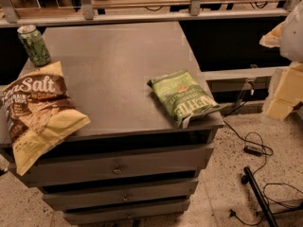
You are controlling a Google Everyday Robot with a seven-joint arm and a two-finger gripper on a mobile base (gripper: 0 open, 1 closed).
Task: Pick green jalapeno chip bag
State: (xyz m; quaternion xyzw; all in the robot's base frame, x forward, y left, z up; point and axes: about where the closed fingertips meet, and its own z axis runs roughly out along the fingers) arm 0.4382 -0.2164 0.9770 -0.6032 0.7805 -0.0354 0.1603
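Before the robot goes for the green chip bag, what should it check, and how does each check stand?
1. Target in view: the green jalapeno chip bag lies flat on the cabinet top, near its right front corner: ok.
2. Nothing lies on the bag: ok.
3. Look-alikes apart: the Sea Salt bag and the green can sit far left: ok.
4. The gripper above the bag: it is at the picture's right edge, beside the cabinet: not ok.
5. Bag safely back from the edge: not ok.
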